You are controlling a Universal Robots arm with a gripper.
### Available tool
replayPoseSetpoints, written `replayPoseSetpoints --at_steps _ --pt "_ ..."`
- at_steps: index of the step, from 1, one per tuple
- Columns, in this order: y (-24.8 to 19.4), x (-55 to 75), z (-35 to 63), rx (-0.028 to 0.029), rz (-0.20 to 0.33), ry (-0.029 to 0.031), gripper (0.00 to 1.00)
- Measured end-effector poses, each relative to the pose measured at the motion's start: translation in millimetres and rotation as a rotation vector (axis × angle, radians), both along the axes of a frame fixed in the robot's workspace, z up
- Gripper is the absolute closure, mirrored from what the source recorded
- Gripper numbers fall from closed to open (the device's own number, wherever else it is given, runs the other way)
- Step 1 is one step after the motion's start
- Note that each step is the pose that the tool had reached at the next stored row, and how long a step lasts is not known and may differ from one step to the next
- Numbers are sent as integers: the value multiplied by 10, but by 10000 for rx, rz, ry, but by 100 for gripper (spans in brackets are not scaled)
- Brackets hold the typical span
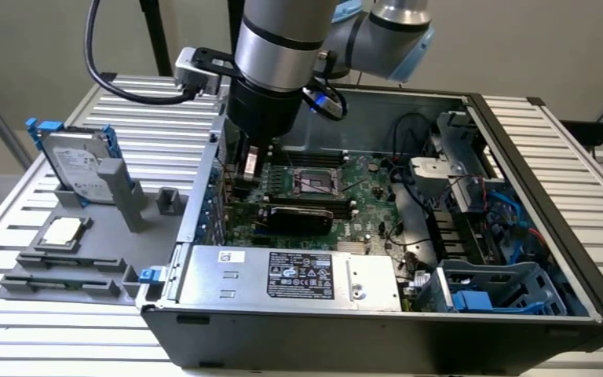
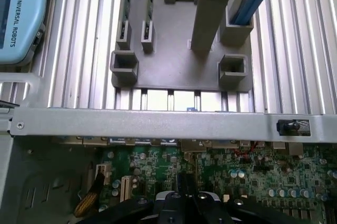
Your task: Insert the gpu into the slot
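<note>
The gpu (image 1: 299,215) shows as a black rectangular cooler block lying across the green motherboard, just below the CPU socket inside the open case. I cannot make out the slot; it seems hidden under the card. My gripper (image 1: 243,182) hangs straight down inside the case by the rear wall, close above the end of the gpu on the exterior view's left. In the wrist view my gripper (image 2: 187,195) is shut, its two black fingers (image 2: 180,190) pressed together over the green board with nothing visible between them.
A grey labelled power-supply box (image 1: 280,275) fills the case's near corner, and a blue drive cage (image 1: 490,294) stands on the exterior view's right. The case's metal rear wall (image 2: 158,124) is close to the fingers. Outside it stands a grey fixture (image 2: 174,61) with a hard drive (image 1: 76,169).
</note>
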State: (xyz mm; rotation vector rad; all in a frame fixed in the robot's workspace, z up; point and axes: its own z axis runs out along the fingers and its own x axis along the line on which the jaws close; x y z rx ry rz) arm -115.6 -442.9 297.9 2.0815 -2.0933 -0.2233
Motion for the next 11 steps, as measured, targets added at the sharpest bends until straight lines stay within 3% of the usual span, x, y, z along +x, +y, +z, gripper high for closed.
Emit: replayPoseSetpoints --at_steps 2,11 --pt "0 -1 2 -4 -2 52 89" --pt "22 -39 -3 1 -14 117 89"
